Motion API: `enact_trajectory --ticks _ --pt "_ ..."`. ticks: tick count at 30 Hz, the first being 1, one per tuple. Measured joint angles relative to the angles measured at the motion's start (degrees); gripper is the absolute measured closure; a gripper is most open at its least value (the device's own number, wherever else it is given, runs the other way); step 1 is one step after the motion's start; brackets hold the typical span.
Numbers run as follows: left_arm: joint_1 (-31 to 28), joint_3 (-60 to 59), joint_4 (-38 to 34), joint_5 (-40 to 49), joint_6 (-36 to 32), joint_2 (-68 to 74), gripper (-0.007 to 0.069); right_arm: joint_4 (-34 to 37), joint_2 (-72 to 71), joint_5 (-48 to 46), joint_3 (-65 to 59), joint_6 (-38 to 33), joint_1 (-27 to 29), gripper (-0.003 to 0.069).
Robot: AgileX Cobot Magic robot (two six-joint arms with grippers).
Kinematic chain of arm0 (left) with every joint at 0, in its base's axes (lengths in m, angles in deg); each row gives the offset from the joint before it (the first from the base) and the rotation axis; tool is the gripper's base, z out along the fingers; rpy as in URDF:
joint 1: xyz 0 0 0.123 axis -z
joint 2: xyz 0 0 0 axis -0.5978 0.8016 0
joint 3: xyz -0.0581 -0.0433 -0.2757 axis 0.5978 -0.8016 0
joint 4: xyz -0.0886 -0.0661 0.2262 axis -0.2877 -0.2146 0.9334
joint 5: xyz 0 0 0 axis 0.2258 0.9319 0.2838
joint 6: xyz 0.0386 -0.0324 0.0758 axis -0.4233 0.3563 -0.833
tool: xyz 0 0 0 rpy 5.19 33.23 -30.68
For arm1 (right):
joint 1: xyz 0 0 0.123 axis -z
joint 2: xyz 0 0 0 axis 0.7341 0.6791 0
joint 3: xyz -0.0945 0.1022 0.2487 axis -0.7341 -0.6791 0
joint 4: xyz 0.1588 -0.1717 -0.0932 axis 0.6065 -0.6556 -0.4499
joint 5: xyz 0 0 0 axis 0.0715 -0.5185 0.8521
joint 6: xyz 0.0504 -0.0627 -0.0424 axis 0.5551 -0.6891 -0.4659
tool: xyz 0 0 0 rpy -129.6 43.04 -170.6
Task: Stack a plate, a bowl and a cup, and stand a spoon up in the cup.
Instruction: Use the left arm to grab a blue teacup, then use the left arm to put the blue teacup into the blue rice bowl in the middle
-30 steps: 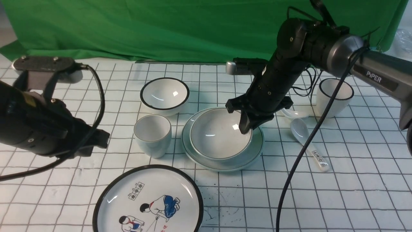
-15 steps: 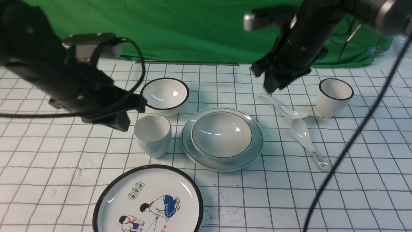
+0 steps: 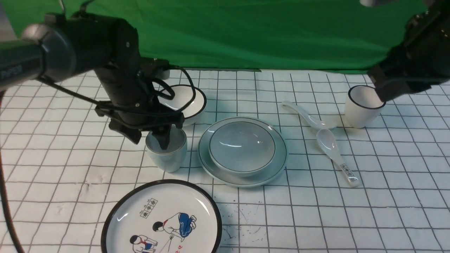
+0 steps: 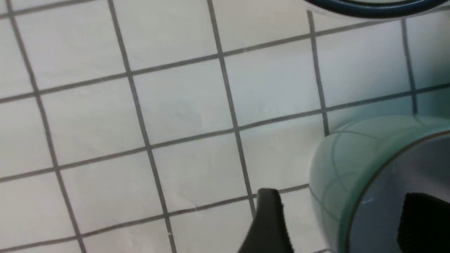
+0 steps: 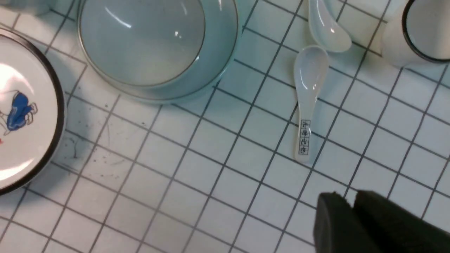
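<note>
Left claw [image 3: 149, 137] has swung in and now straddles the left wall of the cup [image 3: 168, 160], one finger inside and one outside. The jaws are apart, no pinch yet. The cup stands on the counter [image 3: 386, 196] just left of the plate [image 3: 277, 165], and the bowl [image 3: 242, 147] is already seated in that plate. Further back on the right, the plain spoon [image 3: 306, 114] lies untouched. Right claw [image 5: 346, 202] has backed off high right, fingers together and empty. Lifting the cup looks like the next step.

Left end effector [image 3: 148, 137], jaws apart, astride the cup [image 3: 168, 157] rim; bowl [image 3: 242, 147] on plate [image 3: 246, 179] just beside.
</note>
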Motion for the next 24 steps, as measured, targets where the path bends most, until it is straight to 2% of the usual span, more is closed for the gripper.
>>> enact_trajectory --ticks 1,2,3,5,7,8,12,15,19,24 --pt "0.0 0.0 0.0 0.0 0.0 0.0 0.0167 0.0 0.0 0.0 0.0 0.0 0.0 0.0533" --pt "0.0 0.04 -0.12 0.44 0.37 1.22 0.0214 0.0 -1.63 0.0 -0.68 0.02 0.0 0.0518" --pt "0.0 0.04 -0.12 0.59 0.42 1.32 0.0223 0.0 -1.77 0.0 -0.68 0.02 0.0 0.0517" --pt "0.0 0.11 -0.18 2.58 1.34 1.75 0.0421 -0.05 -3.07 0.37 -0.72 0.02 0.0 0.0506" --pt "0.0 0.24 0.06 3.77 1.72 1.33 0.0543 -0.05 -3.61 0.57 -0.75 0.02 0.0 0.0501" --pt "0.0 0.24 0.48 4.99 2.24 0.67 0.0578 -0.05 -3.82 0.56 -0.85 0.02 0.0 0.0497" --pt "0.07 0.33 1.01 7.05 3.1 -2.42 0.0586 -0.05 -3.88 0.56 -0.93 0.02 0.0 0.0495" --pt "0.6 3.94 -2.64 8.09 3.1 -5.87 0.0586 0.23 -3.88 0.69 -0.93 -0.05 0.0 0.0491" --pt "3.68 10.55 -4.0 8.22 3.04 -5.44 0.0586 0.78 -3.88 1.62 -1.0 -0.05 0.0 0.0484" --pt "8.9 22.02 -4.98 10.57 3.0 2.56 0.0586 0.78 -3.88 2.05 -1.0 0.13 0.0 0.0476"
